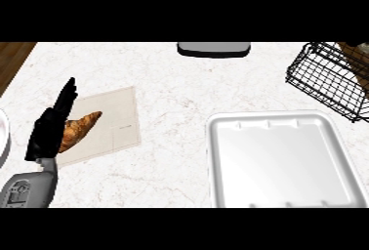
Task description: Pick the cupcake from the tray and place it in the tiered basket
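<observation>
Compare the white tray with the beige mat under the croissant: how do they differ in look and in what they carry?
The white tray has a raised rim and rounded corners; the beige mat lies flat with square corners. The tray sits at the right and shows nothing on it, no cupcake; the mat sits at the left and carries a croissant, partly hidden by the left hand. The tray looks larger than the mat. Both rest on the marble counter.

White marble counter (180, 88), wooden floor (13, 58)
</observation>
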You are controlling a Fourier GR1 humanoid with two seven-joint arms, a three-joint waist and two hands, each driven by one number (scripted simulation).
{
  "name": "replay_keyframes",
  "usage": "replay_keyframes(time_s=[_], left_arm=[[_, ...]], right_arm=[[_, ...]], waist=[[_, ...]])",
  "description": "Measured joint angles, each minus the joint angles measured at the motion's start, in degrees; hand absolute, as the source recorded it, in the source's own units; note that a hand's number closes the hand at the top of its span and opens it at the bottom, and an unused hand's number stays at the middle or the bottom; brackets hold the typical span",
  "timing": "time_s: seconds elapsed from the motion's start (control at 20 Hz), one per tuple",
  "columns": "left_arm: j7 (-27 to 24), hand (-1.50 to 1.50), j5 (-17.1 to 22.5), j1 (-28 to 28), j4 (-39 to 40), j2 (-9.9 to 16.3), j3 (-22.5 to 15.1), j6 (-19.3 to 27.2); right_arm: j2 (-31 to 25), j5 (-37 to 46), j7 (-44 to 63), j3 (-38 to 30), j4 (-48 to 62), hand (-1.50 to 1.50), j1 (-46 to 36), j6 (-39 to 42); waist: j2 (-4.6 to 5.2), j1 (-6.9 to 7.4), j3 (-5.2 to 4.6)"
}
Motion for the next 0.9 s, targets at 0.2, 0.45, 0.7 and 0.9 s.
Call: replay_keyframes(time_s=[0.2, 0.45, 0.7, 0.9], left_arm=[[-0.8, 0.0, -0.4, -0.3, 0.8, -0.6, -0.2, 0.5], [-2.2, 0.0, -0.5, -0.4, 2.5, -0.8, 0.1, 0.7], [-1.6, 0.0, -0.6, -0.2, 1.9, -0.5, 0.4, 0.8], [-1.7, 0.0, -0.8, 0.5, 1.9, -0.9, 0.4, 1.0]], right_arm=[[0.0, -4.7, 0.2, -4.6, 0.6, -1.5, 1.6, -1.0], [0.7, -8.3, -2.4, -7.5, -1.3, -1.5, 3.8, -5.0], [1.0, -10.6, -4.8, -9.2, -4.9, -1.5, 5.0, -10.5], [0.4, -11.5, -5.2, -9.7, -7.9, -1.5, 5.3, -13.9]], waist=[[0.13, 0.07, 0.02], [-0.09, -0.16, -0.12], [-0.3, -0.54, -0.07], [-0.46, -0.89, -0.06]])
